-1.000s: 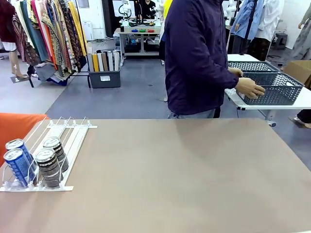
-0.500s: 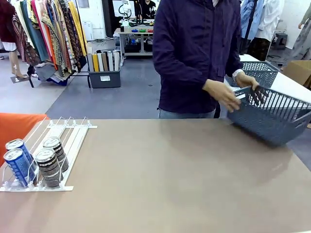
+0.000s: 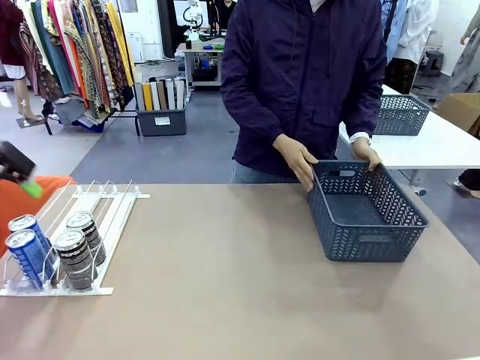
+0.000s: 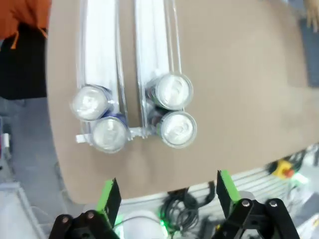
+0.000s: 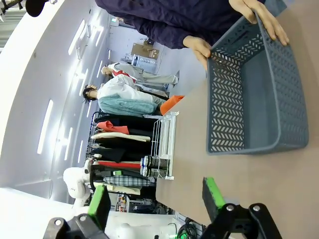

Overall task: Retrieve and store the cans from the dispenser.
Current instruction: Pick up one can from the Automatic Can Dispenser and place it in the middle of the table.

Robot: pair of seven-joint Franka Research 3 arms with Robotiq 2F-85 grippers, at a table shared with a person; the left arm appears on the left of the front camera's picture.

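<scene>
The dispenser [image 3: 112, 217] lies at the table's left end. At its front lip stand two blue cans [image 3: 30, 251] in one lane and two black cans [image 3: 79, 251] in the lane beside them. From above, the shiny tops of the blue cans [image 4: 110, 134] and the black cans [image 4: 172, 91] show. My left gripper [image 4: 167, 194] hangs open high over the table's near edge, short of the cans; it is a blur at the far left [image 3: 21, 174]. My right gripper [image 5: 155, 199] is open and holds nothing, well away from the dispenser [image 5: 164, 142].
A person at the far side holds a blue-grey mesh basket [image 3: 367, 217] with both hands [image 3: 296, 161] on the table's right half; the basket [image 5: 259, 94] has nothing in it. A second basket [image 3: 401, 114] sits on a white side table behind.
The person brought the basket from the side table and set it down on the right half of my table. My left gripper has come into the front view at the far left.
</scene>
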